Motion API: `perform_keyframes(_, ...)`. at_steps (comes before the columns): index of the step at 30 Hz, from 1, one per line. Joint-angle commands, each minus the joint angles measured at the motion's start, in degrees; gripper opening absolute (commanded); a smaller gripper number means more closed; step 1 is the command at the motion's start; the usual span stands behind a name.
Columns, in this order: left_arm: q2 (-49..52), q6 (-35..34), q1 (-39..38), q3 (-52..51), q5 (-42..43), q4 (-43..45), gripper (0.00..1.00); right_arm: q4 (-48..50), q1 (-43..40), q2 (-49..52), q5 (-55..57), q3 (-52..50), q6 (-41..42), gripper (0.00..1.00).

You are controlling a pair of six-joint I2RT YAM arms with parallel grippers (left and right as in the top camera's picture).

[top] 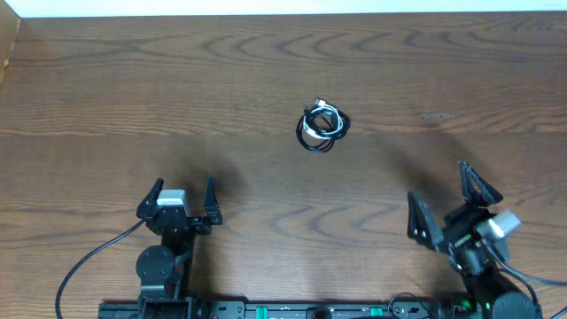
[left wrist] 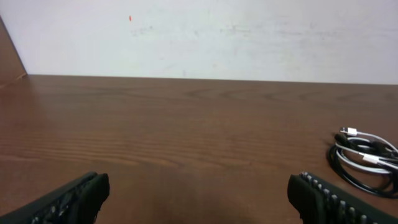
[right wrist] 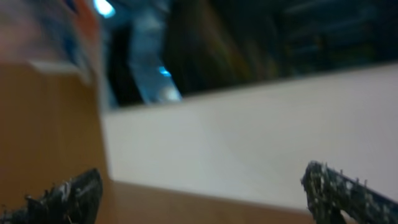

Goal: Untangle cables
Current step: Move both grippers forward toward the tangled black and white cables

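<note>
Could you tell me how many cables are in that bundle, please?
2 clearly: a white cable and a black cable, coiled together at the table centre; another black one may be hidden.

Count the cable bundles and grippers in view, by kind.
cable bundle: 1 (black and white strands tangled together, too small to count singly)
grippers: 2, the left gripper and the right gripper, both open and apart from the bundle
Total: 3
</note>
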Motion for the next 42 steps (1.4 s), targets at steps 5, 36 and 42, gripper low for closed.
perform_keyframes(5,-0.35,1.01,0.33,-0.98,-0.13,-1.9,0.98,7.58,0.26,-0.24,-1.77,7.82,-0.57,0.99)
perform_keyframes(36,31.19,0.39,0.33,51.25,28.26,-29.51,0.98,-79.82,0.52,46.95,-17.99,60.39,-23.32,0.99)
perform_keyframes(42,54.75,0.37,0.31,73.26,33.7,-53.59,0.98,-89.81,2.29,56.78,-3.54,64.11,-19.78,0.99)
